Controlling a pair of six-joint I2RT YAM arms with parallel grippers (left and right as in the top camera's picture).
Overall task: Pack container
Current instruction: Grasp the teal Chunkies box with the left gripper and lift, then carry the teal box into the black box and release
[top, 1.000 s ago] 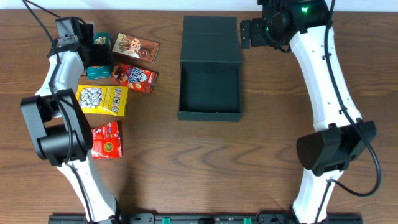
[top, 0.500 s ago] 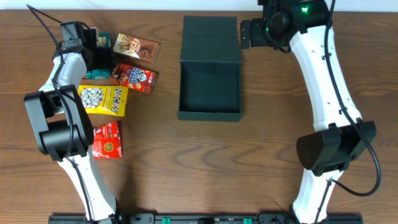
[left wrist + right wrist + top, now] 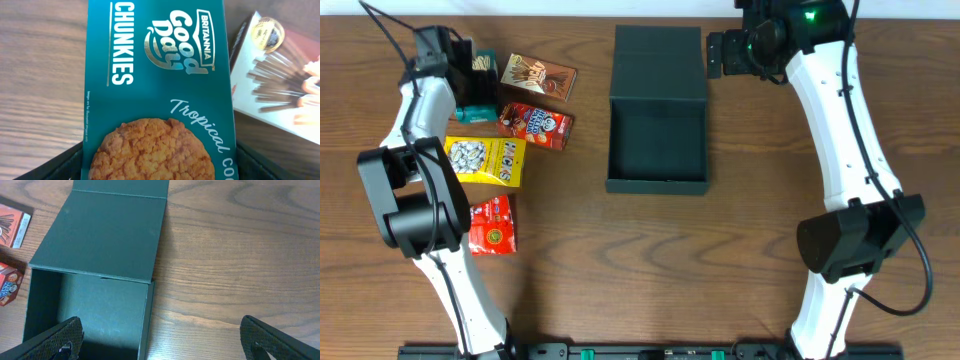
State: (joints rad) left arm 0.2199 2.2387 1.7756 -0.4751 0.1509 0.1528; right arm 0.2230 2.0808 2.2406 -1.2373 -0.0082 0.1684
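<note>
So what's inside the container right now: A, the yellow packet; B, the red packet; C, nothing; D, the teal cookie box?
C: the container lies open and the overhead view shows its whole floor bare, with no packet or box in it.

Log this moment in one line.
left gripper straddling teal cookie box, grip unclear | right gripper open, empty, beside container | container lid back, nothing inside
</note>
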